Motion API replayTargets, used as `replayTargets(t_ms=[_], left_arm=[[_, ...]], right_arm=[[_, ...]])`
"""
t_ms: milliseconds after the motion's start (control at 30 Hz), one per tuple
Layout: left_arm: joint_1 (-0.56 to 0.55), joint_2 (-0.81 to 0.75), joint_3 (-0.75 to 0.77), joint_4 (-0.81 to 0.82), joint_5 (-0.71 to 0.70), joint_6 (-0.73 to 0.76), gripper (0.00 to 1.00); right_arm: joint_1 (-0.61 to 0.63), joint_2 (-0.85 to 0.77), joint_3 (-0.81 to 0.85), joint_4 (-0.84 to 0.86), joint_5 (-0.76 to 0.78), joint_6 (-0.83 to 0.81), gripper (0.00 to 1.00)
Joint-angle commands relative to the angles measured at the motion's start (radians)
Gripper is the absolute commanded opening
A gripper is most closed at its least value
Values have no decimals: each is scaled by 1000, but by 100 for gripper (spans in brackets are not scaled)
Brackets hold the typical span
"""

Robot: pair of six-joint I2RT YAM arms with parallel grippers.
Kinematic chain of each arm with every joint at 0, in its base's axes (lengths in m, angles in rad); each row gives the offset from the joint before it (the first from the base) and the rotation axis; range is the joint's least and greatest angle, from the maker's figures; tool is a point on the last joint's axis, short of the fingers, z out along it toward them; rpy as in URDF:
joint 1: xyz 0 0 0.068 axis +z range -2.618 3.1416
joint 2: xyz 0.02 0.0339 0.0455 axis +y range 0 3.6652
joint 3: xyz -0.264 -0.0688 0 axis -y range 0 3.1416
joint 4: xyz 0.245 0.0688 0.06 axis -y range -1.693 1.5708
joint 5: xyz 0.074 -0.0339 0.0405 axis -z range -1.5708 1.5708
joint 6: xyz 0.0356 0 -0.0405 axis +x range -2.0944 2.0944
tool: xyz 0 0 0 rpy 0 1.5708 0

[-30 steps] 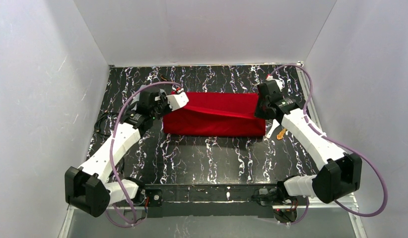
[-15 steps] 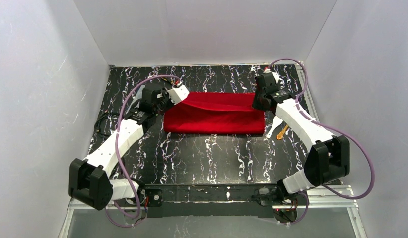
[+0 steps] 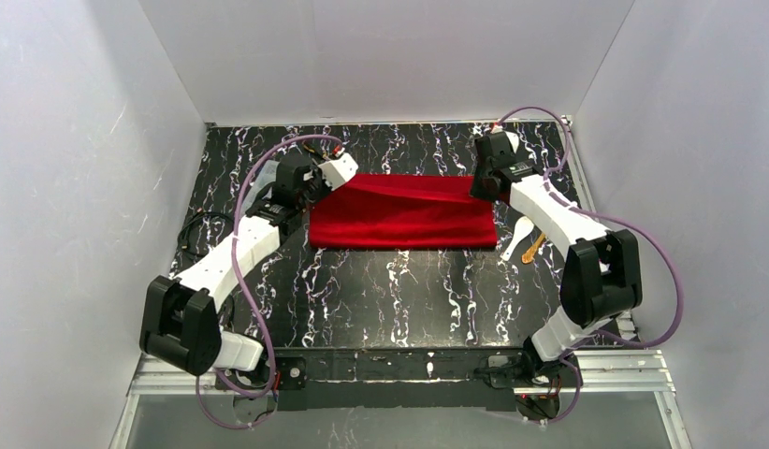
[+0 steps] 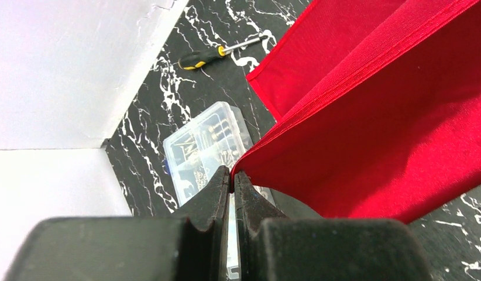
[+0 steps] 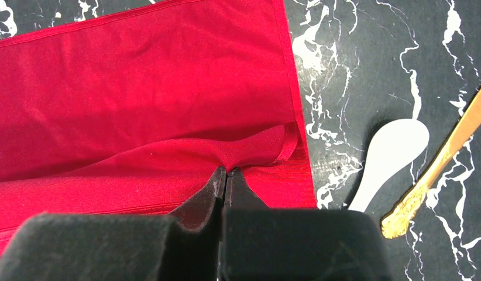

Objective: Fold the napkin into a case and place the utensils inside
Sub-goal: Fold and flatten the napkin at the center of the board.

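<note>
One red napkin. One white plastic spoon and one gold-coloured utensil (two utensils together). One clear compartment box. One black-and-yellow screwdriver. One black cable. Two robot arms: left arm, right arm.

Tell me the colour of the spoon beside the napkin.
White. The spoon shows best in the right wrist view.

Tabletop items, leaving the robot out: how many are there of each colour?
Red: 1, the napkin
White: 1, the spoon
Gold: 1, the utensil
Clear: 1, the plastic box
Black-and-yellow: 1, the screwdriver
Black: 1, the cable
Total: 6
</note>
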State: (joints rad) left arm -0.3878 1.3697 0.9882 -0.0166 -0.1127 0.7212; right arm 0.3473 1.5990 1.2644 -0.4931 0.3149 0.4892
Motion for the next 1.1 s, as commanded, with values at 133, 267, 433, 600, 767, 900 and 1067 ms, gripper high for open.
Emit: replayTargets(t_ms=[133, 267, 433, 600, 767, 900, 1067], left_arm=[[6, 65, 27, 44, -43, -23, 30], [7, 89, 42, 42, -55, -34, 67], [5, 83, 54, 31, -47, -43, 70], [0, 31, 29, -56, 23, -42, 70], [-5, -23, -20, -222, 141, 6, 70], [-16, -66, -110, -293, 214, 88, 70], [-34, -45, -170, -295, 217, 159, 70]], right_arm=[[-22, 86, 63, 93, 21, -26, 1], [-34, 142, 99, 111, 11, -30, 12], [-40, 193, 138, 130, 17, -43, 51], [-40, 243, 199, 97, 52, -67, 78], [-21, 183, 161, 125, 33, -74, 75], [28, 135, 78, 160, 8, -58, 66], [76, 149, 40, 184, -30, -40, 69]])
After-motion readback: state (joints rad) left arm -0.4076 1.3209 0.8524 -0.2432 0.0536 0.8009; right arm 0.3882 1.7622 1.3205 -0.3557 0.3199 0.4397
